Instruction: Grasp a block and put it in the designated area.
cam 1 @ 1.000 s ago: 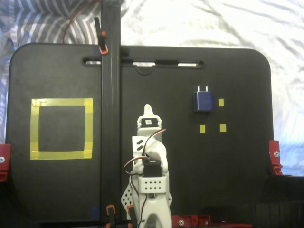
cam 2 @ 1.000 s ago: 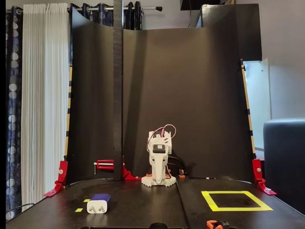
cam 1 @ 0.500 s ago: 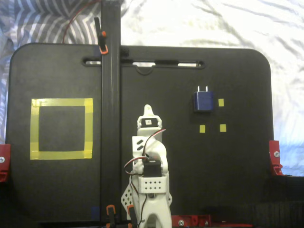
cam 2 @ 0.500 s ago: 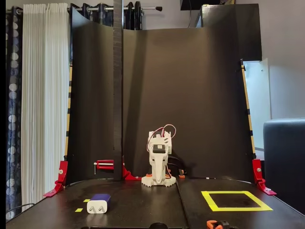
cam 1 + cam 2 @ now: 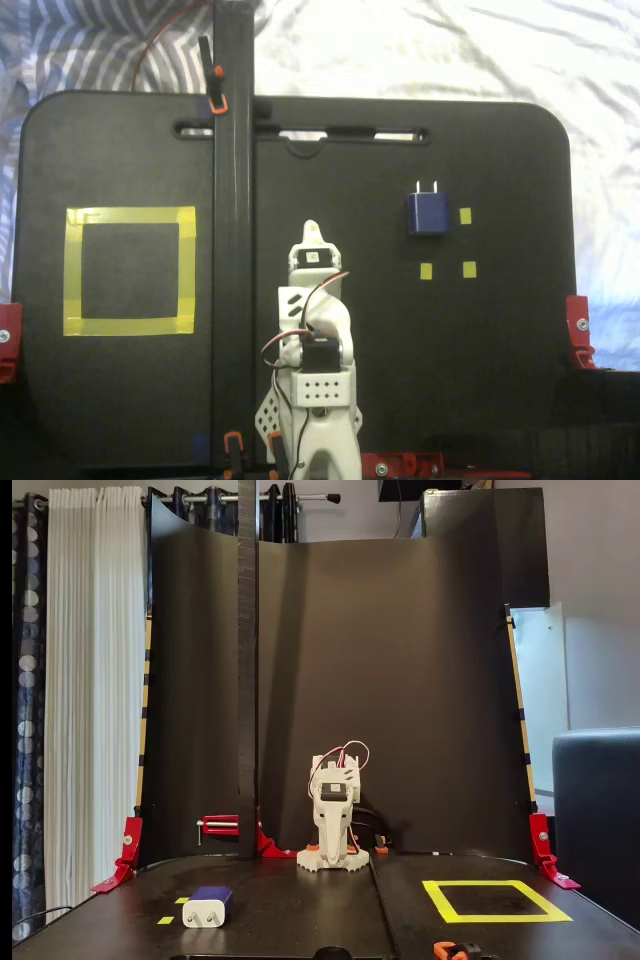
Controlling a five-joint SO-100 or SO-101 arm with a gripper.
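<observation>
Folding back over its own base, our white arm (image 5: 312,340) sits tucked at the near edge of the bench (image 5: 500,380) in the top-down fixed view, and the gripper (image 5: 312,233) points away from the base along the bench; we cannot tell from either fixed view whether its jaws are parted or closed, and it carries nothing that we can see.

We find the block (image 5: 427,213) lying flat on the right side of that view, well apart from the gripper, its two silvery prongs toward the far edge. Three small yellow tape squares (image 5: 465,215) lie just beside and below it. The designated area (image 5: 130,215) is on the opposite side, across the dark flat strip (image 5: 232,150), and stands empty.

We judge the reach to be the main hazard: the block is smooth, hard plastic with rounded edges, so an off-centre pinch could squirt it sideways or spin it. Closing across the prongs rather than the flat sides would give us a poor hold. On the carry, swinging low could clip the strip.

From the front fixed view the block (image 5: 208,906) shows a white face and blue top; the bench is matte black, and the yellow tape (image 5: 495,901) is flat and faintly glossy.
</observation>
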